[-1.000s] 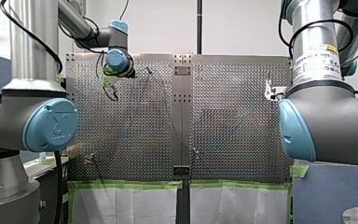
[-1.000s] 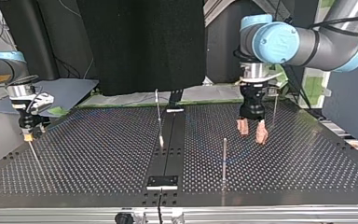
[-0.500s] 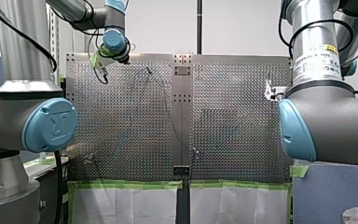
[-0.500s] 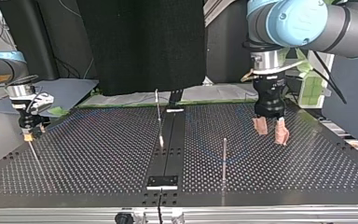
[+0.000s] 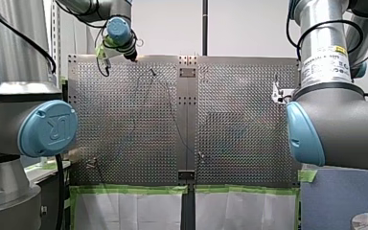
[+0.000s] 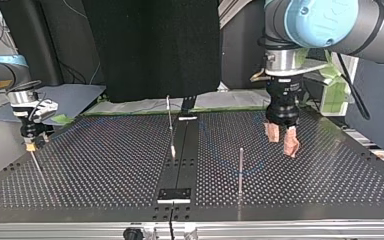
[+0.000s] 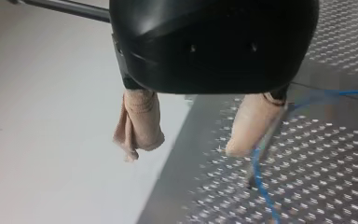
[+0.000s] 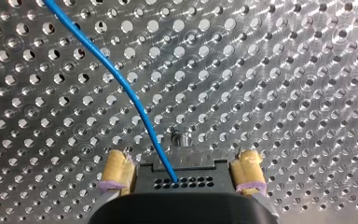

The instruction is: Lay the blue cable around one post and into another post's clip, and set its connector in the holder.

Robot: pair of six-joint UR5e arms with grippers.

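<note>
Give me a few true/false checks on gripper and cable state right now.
1. The left gripper is open and holds nothing. True.
2. The right gripper is shut on the connector, with the cable running out of it. True.
3. The left gripper's pads are yellow. False: they are beige; the yellow ones are on the right gripper.
4. The two grippers hang side by side. False: in the top view they are at opposite sides of the table.
</note>
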